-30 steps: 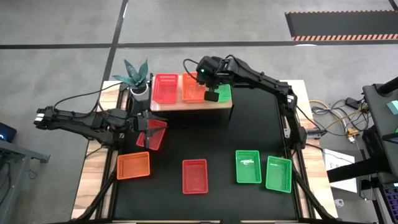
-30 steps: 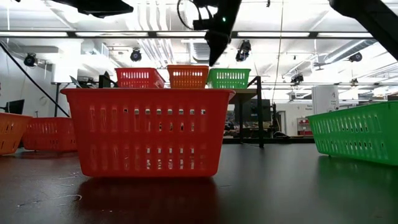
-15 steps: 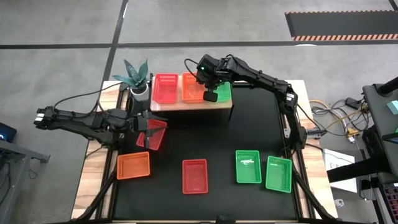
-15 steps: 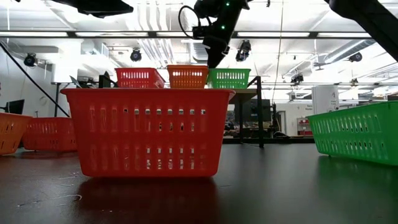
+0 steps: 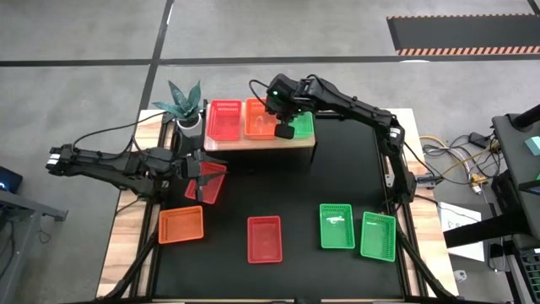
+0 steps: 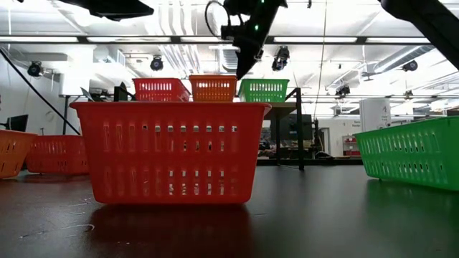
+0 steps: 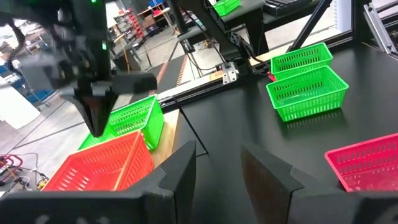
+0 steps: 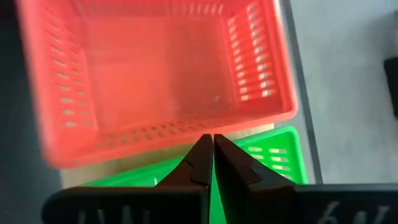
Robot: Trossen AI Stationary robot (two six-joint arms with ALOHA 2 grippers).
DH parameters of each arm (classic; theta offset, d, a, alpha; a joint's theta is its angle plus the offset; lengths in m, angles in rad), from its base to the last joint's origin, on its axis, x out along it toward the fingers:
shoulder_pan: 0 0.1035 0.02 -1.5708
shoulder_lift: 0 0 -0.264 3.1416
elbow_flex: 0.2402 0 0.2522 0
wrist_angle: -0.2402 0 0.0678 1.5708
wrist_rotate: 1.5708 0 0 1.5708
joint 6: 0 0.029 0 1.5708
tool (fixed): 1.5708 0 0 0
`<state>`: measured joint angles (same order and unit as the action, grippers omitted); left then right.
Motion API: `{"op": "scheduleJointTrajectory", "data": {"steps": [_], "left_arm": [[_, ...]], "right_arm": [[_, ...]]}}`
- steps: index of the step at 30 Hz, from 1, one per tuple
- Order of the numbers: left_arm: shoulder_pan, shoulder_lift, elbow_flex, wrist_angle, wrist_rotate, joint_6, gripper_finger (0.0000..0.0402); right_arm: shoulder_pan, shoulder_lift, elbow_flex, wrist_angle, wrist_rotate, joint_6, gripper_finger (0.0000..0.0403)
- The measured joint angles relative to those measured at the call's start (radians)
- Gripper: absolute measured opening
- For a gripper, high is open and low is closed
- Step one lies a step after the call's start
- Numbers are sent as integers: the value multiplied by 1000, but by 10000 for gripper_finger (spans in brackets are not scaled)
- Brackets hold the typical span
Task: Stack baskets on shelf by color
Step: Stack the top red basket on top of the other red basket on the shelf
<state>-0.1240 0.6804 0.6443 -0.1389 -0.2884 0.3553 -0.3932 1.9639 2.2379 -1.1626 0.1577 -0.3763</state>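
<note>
Right gripper over shelf.
Fingers pressed together, empty, above orange basket; left gripper open and empty.

Overhead and table-level views share, seemingly, shelf.

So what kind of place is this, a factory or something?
Probably a robotics lab or workshop: exposed ceiling pipes, racks and equipment beyond the black table, and loose cables on the concrete floor.

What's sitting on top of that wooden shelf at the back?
Three baskets side by side on the shelf: red basket, orange basket, green basket. The right gripper covers part of the green one.
</note>
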Motion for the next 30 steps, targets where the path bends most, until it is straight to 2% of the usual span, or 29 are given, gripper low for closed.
{"op": "scheduleJointTrajectory", "data": {"steps": [6,10,15,21,26,30], "left_arm": [[0,0,-6,1,-1,0,112],[0,2,-7,3,-1,0,112],[0,25,-8,4,-1,-11,112],[0,92,-9,13,-1,-36,112],[-1,171,-7,101,-1,-46,112],[-5,238,6,164,0,-172,112]], "right_arm": [[75,-102,-46,11,-4,18,8],[159,-183,-183,88,-9,36,8],[268,-336,-452,249,11,58,8],[395,-557,-829,473,97,149,8],[474,-727,-1166,822,97,133,8],[500,-820,-1378,1067,96,73,8]]}}
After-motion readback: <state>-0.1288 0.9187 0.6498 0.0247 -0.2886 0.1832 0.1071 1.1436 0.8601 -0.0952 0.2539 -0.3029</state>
